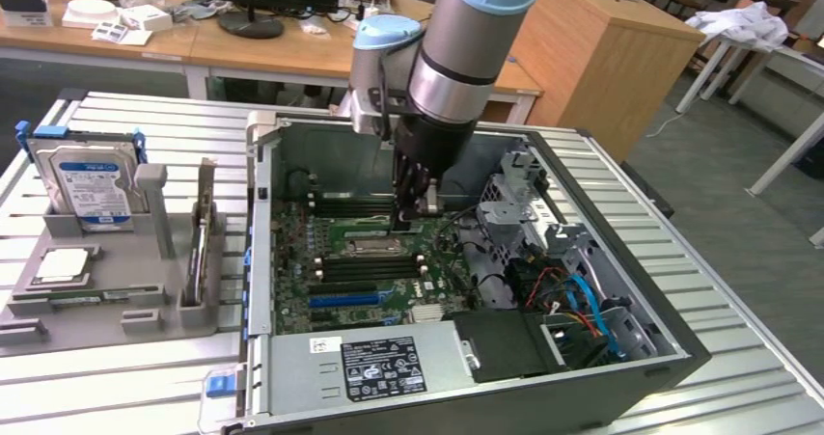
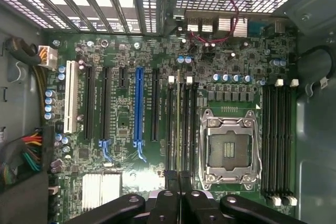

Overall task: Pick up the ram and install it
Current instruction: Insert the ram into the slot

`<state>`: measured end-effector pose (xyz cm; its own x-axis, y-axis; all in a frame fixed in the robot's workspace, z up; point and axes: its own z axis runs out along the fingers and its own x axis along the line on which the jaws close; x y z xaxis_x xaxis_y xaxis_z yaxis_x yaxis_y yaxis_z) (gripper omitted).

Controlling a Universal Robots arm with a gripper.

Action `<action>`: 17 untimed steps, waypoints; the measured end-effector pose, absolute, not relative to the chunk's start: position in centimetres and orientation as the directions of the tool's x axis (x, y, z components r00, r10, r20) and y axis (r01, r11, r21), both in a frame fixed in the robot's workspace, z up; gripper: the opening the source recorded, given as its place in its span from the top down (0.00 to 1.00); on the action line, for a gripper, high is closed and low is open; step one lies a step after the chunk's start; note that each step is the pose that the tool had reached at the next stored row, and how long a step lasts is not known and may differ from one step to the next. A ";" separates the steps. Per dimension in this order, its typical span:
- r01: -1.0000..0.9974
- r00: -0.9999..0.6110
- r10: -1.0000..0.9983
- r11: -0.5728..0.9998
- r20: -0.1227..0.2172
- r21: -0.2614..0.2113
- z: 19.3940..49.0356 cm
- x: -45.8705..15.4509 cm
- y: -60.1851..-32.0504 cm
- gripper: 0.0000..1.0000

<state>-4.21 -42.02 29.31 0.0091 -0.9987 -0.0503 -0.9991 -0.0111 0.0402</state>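
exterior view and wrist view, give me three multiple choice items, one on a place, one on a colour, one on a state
1. Where is the hard drive? A. in a holder at the exterior view's left of the case B. inside the case C. on a desk
2. The long slot flanked by black ones is A. red B. yellow C. blue
3. The pincer is A. wide open B. shut C. gripping the hard drive
Answers: 1 A, it stands upright in the grey holder outside the case; 2 C, the wrist view shows it blue; 3 B, its fingers meet over the motherboard.
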 end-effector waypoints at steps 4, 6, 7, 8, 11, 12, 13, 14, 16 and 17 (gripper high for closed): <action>-0.999 0.008 -0.999 -0.010 -0.050 0.040 28.9 -4.2 -42.0 0.88; -0.999 0.008 -0.999 -0.010 -0.050 0.040 28.7 -4.2 -42.0 0.88; -0.999 0.008 -0.999 -0.010 -0.050 0.040 28.6 -4.2 -42.0 0.88; -0.999 0.008 -0.999 -0.010 -0.050 0.040 28.5 -4.2 -42.0 0.88; -0.999 0.007 -0.999 -0.009 -0.050 0.040 28.2 -4.2 -42.0 0.88; -0.999 0.007 -0.999 -0.009 -0.050 0.040 28.1 -4.2 -42.0 0.88; -0.999 0.006 -0.999 -0.008 -0.050 0.040 28.0 -4.2 -42.0 0.88; -0.999 0.005 -0.999 -0.007 -0.050 0.040 28.0 -4.2 -42.0 0.88; -0.999 0.004 -0.999 -0.006 -0.050 0.040 27.9 -4.2 -42.0 0.88; -0.999 0.004 -0.999 -0.006 -0.050 0.040 27.9 -4.2 -42.0 0.88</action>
<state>-4.21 -42.02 27.93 0.0044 -0.9987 -0.0502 -0.9992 -0.0064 0.0402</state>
